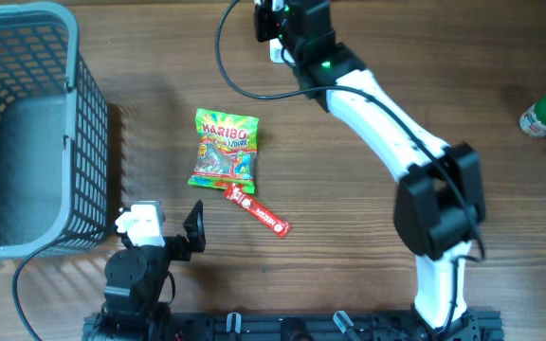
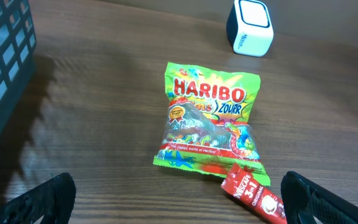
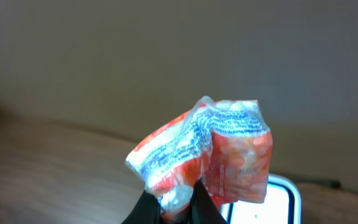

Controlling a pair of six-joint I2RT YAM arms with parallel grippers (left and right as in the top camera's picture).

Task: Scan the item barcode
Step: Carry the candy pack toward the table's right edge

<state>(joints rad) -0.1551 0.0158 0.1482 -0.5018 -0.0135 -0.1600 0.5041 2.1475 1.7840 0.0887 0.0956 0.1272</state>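
One crumpled orange-and-white plastic packet (image 3: 210, 149) is pinched in the right gripper (image 3: 173, 205) at twelve o'clock on the tabletop (image 1: 349, 189), above the white dark-sided scanner (image 3: 272, 199); the left gripper (image 1: 167, 227) rests agape at seven o'clock; presenting step, next probably turning the barcode scannerward.

Green bag (image 2: 210, 118): "HARIBO" in red, with "ZOURR" in blue beneath it; the white line on the lower band is too fine to read.
Red sachet (image 2: 253, 196): "NESCAFÉ", "3in1".
Orange packet (image 3: 207, 152): blue fine print, illegible.
Scanner (image 2: 249, 28): side mark, illegible.
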